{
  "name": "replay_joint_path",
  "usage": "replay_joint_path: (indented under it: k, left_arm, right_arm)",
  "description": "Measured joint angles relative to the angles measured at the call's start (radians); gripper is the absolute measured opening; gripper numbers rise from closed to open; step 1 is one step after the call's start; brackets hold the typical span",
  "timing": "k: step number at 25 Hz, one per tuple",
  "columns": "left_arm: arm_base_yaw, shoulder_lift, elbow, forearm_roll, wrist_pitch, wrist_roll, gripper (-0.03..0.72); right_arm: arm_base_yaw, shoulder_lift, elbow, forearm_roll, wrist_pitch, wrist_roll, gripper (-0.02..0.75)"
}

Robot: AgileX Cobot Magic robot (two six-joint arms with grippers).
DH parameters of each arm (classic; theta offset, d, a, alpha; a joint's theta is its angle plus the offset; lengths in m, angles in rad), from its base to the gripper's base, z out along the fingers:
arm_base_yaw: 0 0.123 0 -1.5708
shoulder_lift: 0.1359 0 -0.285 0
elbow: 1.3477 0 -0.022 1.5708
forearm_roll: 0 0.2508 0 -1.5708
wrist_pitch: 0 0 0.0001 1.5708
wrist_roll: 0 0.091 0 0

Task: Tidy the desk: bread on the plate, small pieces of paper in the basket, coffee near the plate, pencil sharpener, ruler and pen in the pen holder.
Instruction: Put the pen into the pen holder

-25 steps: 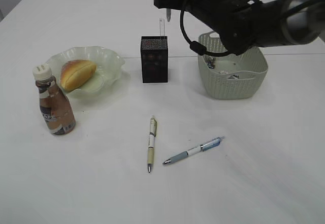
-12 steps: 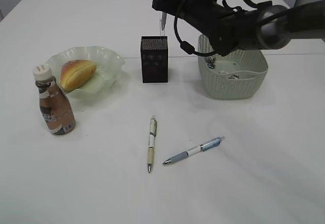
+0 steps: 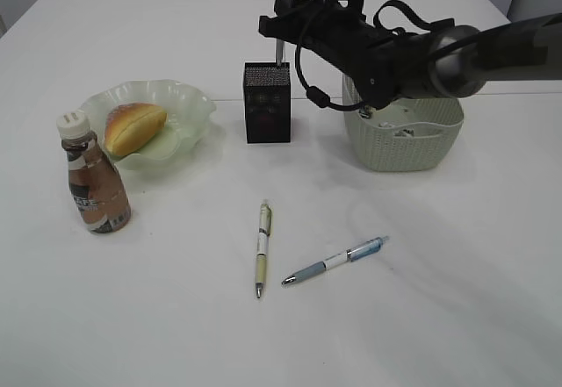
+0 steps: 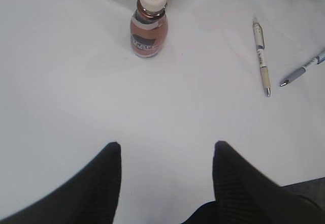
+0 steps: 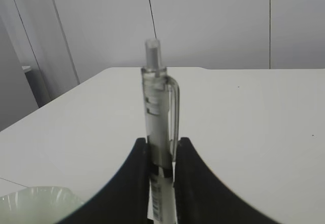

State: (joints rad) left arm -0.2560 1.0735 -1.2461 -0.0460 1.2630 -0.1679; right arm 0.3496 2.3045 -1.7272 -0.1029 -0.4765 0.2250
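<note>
Black right jaws (image 5: 161, 155), closed narrowly on a clear-barrelled pen (image 5: 158, 117), gripping its lower barrel. Pen long axis vertical, clicker end up, clip to the right of the barrel in the right wrist view. In the exterior view this pen (image 3: 282, 18) stands upright at upper centre of the frame, directly above the pen holder (image 3: 267, 103); whether its tip is inside the opening cannot be told.

Left jaws (image 4: 166, 155), standing well apart with nothing between them, above bare bench (image 4: 76, 82) at lower centre of the left wrist view.

Pen holder: black mesh box, upright, centre of the frame, between plate and basket.

Basket (image 3: 401, 132): sage-green, woven wall, right of the holder; small items lie inside, too unclear to name.

Plate (image 3: 184, 106): pale green, ruffled rim, left of the holder. Bread (image 3: 133, 126) lies on it, long axis slanting from lower left to upper right.

Coffee (image 3: 92, 176): brown bottle, white cap, upright, just beside the plate at far left.

Beige-and-white pen (image 3: 262, 247): flat on the bench, lower centre, long axis nearly vertical in frame, tip toward the bottom edge.

Blue-and-white pen (image 3: 335, 260): flat, right of the former, long axis slanting, tip to the lower left.
</note>
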Motion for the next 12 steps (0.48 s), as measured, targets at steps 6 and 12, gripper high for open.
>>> replay_joint_path:
  k: [6, 12]
  left_arm:
    - [0.000, 0.000, 0.000, 0.000, 0.000, 0.000, 0.416]
    - [0.000, 0.000, 0.000, 0.000, 0.000, 0.000, 0.416]
  right_arm:
    - [0.000, 0.005, -0.001, -0.013, 0.007, 0.007, 0.102]
    - [0.000, 0.028, -0.002, -0.043, 0.009, 0.044, 0.102]
